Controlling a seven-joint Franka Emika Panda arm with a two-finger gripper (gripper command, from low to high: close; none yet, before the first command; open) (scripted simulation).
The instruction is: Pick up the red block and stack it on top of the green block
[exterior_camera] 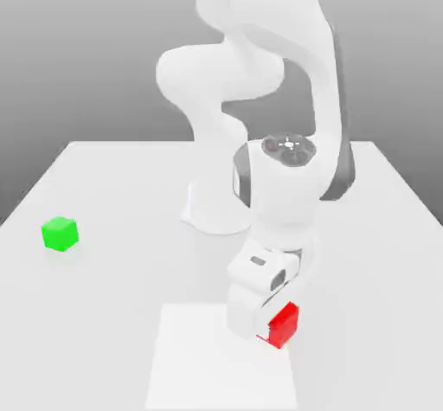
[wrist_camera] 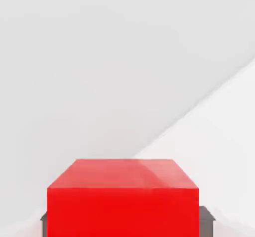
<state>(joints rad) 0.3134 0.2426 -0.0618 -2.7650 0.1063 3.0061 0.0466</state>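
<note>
The red block (exterior_camera: 284,324) sits low at the front of the table (exterior_camera: 104,314), on the exterior view's right, with my gripper (exterior_camera: 268,330) down over it. In the hand view the red block (wrist_camera: 123,201) lies between dark finger pads (wrist_camera: 206,222) that touch its two sides, so the gripper is shut on it. The green block (exterior_camera: 60,233) rests by itself on the table far off toward the exterior view's left, well apart from the gripper.
My arm's white base (exterior_camera: 216,210) stands at the middle of the table behind the red block. A paler square patch (exterior_camera: 216,366) marks the table surface under and beside the red block. Open tabletop lies between the two blocks.
</note>
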